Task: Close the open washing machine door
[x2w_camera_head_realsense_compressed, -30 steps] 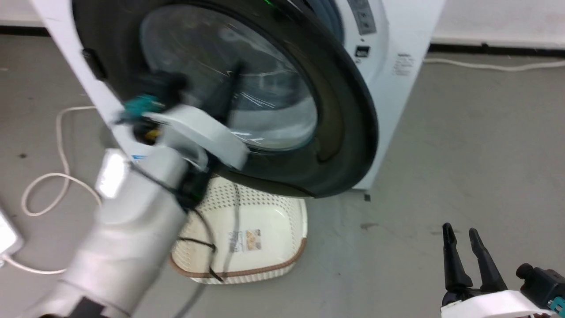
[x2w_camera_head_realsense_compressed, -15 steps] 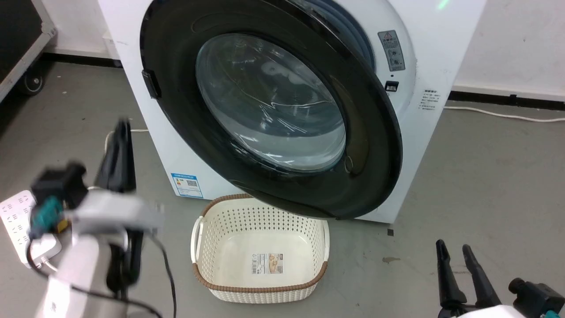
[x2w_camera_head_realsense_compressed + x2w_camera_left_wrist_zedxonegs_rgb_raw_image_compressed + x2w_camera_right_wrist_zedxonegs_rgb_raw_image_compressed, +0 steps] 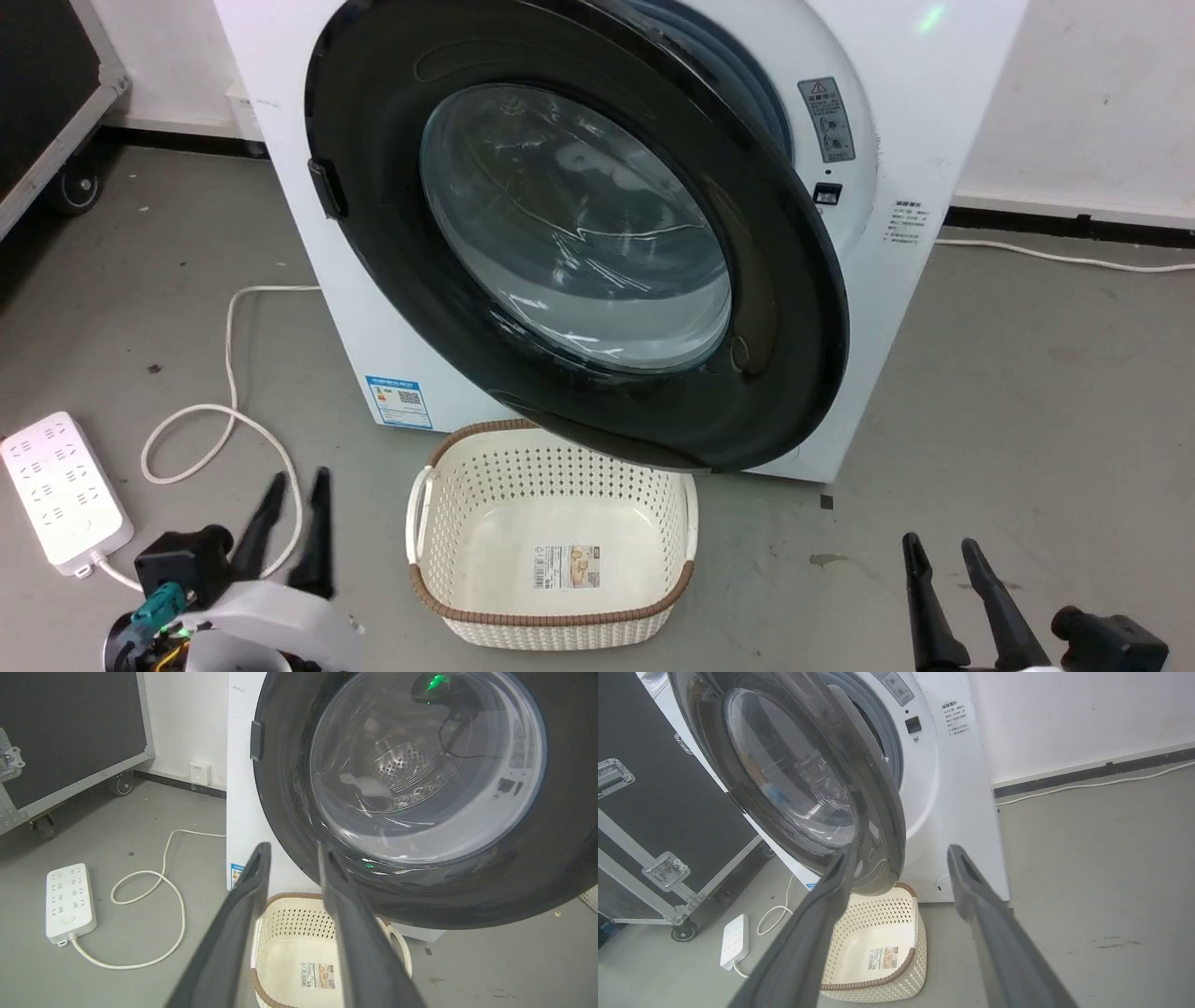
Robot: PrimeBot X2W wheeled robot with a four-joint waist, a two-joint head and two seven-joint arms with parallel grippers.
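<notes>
the washing machine door (image 3: 579, 224) is seen ajar above the basket (image 3: 560, 635) (not latched), while the left gripper (image 3: 301, 476) and right gripper (image 3: 939, 543) are held low, spread and empty, clear of its swing.

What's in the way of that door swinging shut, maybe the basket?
Nothing visible blocks it. The gap between the door and the washing machine looks free. The basket sits on the floor under the door's lower edge, seemingly below its swing.
</notes>
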